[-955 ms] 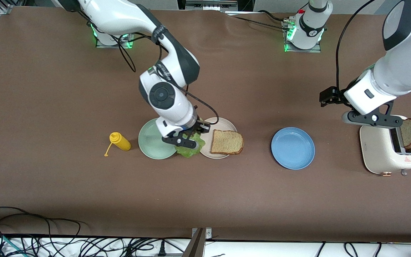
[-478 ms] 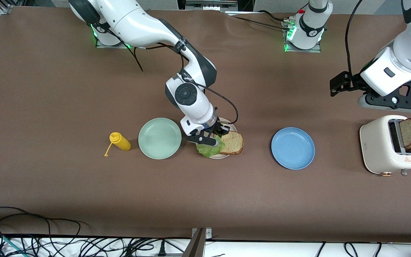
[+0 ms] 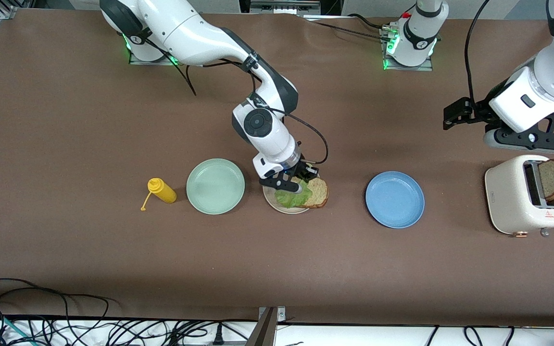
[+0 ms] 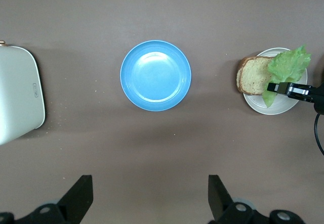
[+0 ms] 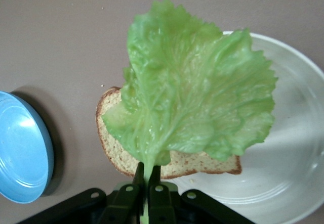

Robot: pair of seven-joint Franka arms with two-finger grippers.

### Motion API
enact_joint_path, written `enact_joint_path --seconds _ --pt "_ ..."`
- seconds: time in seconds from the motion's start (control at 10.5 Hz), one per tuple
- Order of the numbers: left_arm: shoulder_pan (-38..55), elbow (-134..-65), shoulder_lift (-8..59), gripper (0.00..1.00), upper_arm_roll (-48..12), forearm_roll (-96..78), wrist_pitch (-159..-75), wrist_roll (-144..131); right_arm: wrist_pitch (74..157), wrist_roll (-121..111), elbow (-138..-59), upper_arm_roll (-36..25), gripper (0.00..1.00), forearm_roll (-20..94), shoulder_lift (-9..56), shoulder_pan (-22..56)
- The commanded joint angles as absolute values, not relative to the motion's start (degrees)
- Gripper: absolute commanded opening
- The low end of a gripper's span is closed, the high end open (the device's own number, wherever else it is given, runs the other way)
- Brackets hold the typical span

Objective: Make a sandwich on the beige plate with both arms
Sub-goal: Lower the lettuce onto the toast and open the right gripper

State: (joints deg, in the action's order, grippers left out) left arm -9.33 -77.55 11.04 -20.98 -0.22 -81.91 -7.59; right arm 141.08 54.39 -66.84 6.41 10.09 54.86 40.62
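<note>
Sandwich-making is, by your pictures, about half done; one bread slice (image 3: 316, 191) lies on the beige plate (image 3: 273, 201), between the mint green plate (image 3: 215, 186) and the blue plate (image 3: 395, 199); your right gripper (image 3: 290, 187) hangs over that plate, pinched tight on the stem of the lettuce leaf (image 5: 192, 95), which is not yet released; the second slice (image 3: 553, 179) stands in the toaster (image 3: 512, 202) at the left arm's end; your left gripper (image 3: 527, 140), fingers spread wide and empty, hovers beside the toaster; fetching and laying that slice remains.
</note>
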Motion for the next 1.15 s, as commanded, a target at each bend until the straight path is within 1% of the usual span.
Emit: enact_joint_path --seconds 0.0,0.1,0.19,0.29,0.38,0.57,0.76,1.05 --pt "-11.16 -78.22 10.28 1.00 -21.01 -1.58 -82.18 -7.12 141.68 55.11 -61.88 6.77 0.01 10.90 58.09 40.87" --pt "-12.73 -78.22 10.28 1.00 -21.09 -1.76 -82.18 -7.03 141.51 55.37 -61.88 6.77 0.34 10.99 58.18 40.87" --pt "-13.18 -78.22 10.28 1.00 -21.09 -2.80 -82.26 -7.03 141.16 57.20 -61.87 6.77 0.46 11.33 58.10 40.87" --pt "-13.18 -78.22 10.37 1.00 -21.09 -2.90 -82.87 -7.03 140.46 59.57 -61.96 6.77 0.64 11.42 57.83 40.96" --pt "-13.18 -78.22 10.28 1.00 -21.09 -2.99 -83.32 -7.03 139.06 61.16 -61.96 6.68 1.00 10.90 57.48 41.39" --pt "-13.18 -79.09 8.45 1.00 -21.44 -2.38 -83.41 -7.12 131.27 60.82 -61.88 5.89 1.00 10.72 55.30 40.96" --pt "-13.27 -79.19 8.09 1.00 -21.27 -2.20 -82.97 -7.12 122.30 59.60 -61.87 6.32 1.00 10.72 50.39 36.94" --pt "-14.14 -79.19 8.26 1.00 -20.92 -2.90 -82.88 -7.03 109.90 53.89 -62.05 6.24 1.00 10.81 45.54 32.71"
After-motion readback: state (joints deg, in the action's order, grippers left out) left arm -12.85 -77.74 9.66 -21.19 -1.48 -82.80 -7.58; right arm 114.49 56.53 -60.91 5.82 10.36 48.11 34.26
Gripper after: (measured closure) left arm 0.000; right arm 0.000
